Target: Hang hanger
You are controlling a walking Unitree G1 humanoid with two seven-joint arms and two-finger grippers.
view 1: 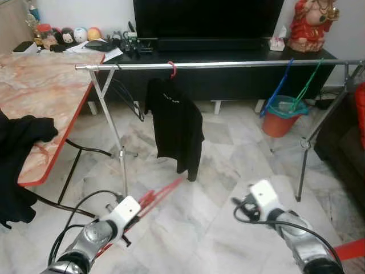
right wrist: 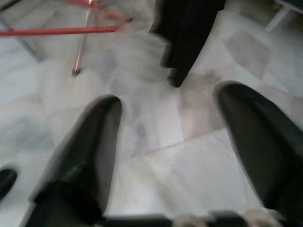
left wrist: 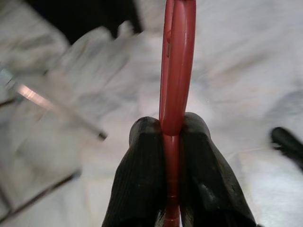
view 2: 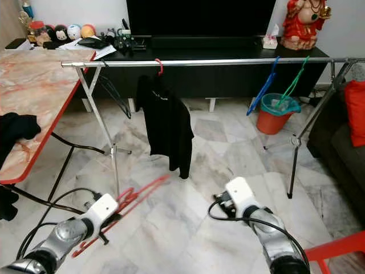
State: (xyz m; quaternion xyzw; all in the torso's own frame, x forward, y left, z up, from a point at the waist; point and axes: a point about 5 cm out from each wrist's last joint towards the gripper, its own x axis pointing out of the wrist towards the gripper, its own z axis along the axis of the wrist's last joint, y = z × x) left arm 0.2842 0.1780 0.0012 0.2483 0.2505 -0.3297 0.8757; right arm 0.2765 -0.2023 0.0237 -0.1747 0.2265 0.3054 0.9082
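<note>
1. the left gripper (left wrist: 171, 137) is clamped on a red hanger (view 1: 162, 194), its two black fingers (left wrist: 142, 179) pressing the plastic between them, low over the marble floor (view 1: 228, 154).
2. the red hanger sticks forward from the grip toward the metal rail (view 1: 228, 65) of a drying rack, which stands well above it; it carries no garment that can be made out.
3. on the rail hangs a black shirt (view 1: 177, 128) from its own red hook (view 1: 171, 69), with dark wire hangers (view 1: 128, 97) just to its left and a blue hanger (view 1: 276, 91) and a green hanger (view 1: 305, 85) nearer the right end.
4. to do the step well, the arm likely needs to lift high and turn the hook end uppermost, then lower it over a bare stretch of rail, the span between the black shirt and the blue hanger looking widest.
5. the left arm is bent low and reaches forward; the right gripper (right wrist: 165, 142) is held out at like height with fingers spread apart and nothing between them.
6. a marble-topped table (view 1: 40, 85) with dark cloth (view 1: 20, 148) stands at left.
</note>
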